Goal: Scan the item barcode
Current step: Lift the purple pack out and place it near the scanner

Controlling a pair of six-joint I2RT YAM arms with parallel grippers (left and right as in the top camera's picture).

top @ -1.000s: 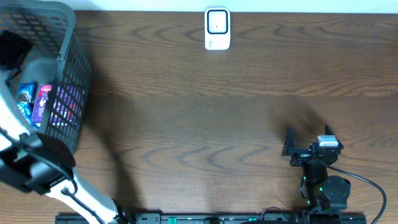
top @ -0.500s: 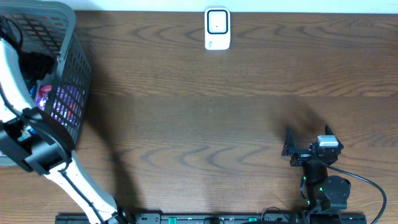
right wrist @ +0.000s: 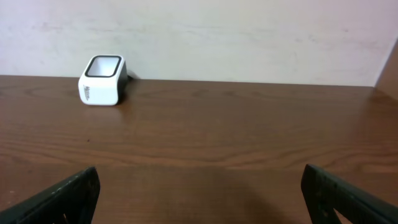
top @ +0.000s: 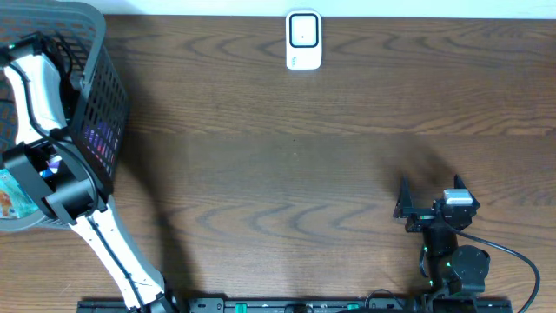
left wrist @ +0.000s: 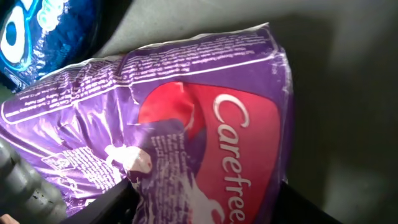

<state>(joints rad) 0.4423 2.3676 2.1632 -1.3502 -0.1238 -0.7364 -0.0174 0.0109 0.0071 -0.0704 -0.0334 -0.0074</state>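
From where I stand this is the pick-up step, the very start of the job: the left arm is reached down into the grey mesh basket (top: 97, 83) at the left end of the table (top: 261, 174), and nothing has been brought to the scanner (top: 303, 40) yet. The left gripper (left wrist: 208, 196) sits right on top of a purple Carefree pack (left wrist: 205, 106). Its two dark jaws stand one on each side of the pack's near end, with the film puckered between them. They look to be pressing on it, but I cannot tell from here whether they have a real hold or only rest against the wrapper. The pack lies flat on the basket floor, tilted across the wrist view, with a blue snack packet (left wrist: 43, 31) just beside it at the far corner. I'd judge the next move calls for a firm pinch on that soft, slippery film, then a straight lift clear of the basket wall, and a carry across to the white scanner, which stands well apart at the far edge of the table. Where the barcode sits I cannot see. The right gripper (top: 431, 193) hangs over the right side of the table, jaws spread wide and holding nothing.
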